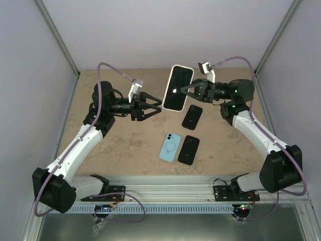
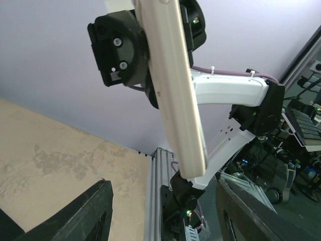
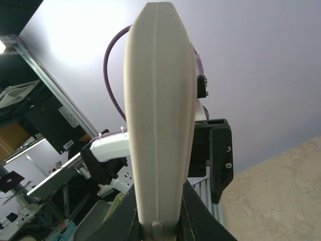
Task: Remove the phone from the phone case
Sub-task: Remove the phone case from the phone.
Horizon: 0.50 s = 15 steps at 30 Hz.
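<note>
Cream case (image 1: 181, 67) with the phone (image 1: 175, 83) seated in it, held in the air over the middle of the desk (image 1: 120, 155). Dark screen faces the overhead camera, long axis runs away from the arm bases with a slight lean.

Right tool (image 1: 180, 91) pinches the phone from the right, pressed together across its faces, one side lying over the screen about mid-length. Right arm: base at the near right corner, white link rising back to a bent elbow, forearm level and pointing left. Green lights lit near its wrist.

Left arm mirrors it: base near left, white link up to the elbow, forearm level and pointing right. Left tool (image 1: 157, 106) spread, nothing in it, tips just beside the case's lower left edge; contact can't be told from above. A purple cable loops off each wrist.

Left wrist view: case seen edge-on, slanting across the frame beyond the two spread fingertips. Right wrist view: case edge-on and upright, its cream side wall filling the centre, dark fingers either side of its lower end.

On the desk below lie three more:
- upper black phone (image 1: 192, 116), nearest under the held one
- blue phone (image 1: 170, 146), back up, white ring on it
- lower black phone (image 1: 188, 149), just beside the blue one on its right

Any print on them is too small to read.
</note>
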{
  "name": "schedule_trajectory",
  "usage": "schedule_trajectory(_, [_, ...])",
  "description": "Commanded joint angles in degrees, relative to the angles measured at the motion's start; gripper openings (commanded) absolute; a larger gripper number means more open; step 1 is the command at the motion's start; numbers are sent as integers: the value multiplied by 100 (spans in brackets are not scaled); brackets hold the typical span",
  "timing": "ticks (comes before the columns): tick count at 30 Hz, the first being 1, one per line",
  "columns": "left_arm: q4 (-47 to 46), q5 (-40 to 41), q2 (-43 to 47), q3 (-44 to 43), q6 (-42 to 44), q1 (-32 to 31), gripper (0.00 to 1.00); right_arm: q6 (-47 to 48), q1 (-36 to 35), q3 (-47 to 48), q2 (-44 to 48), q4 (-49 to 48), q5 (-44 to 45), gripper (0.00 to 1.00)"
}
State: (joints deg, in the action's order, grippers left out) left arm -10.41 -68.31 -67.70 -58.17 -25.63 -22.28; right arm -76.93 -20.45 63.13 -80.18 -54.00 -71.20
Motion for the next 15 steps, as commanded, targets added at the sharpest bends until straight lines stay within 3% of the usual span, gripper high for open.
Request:
schedule_trajectory(1, [-818,-198,106,56,-530,5,59,157,4,15,160,-112,194,1])
schedule_trajectory(15, [69,485,16,-274,56,5,57,204,-3,24,133,-50,244,0])
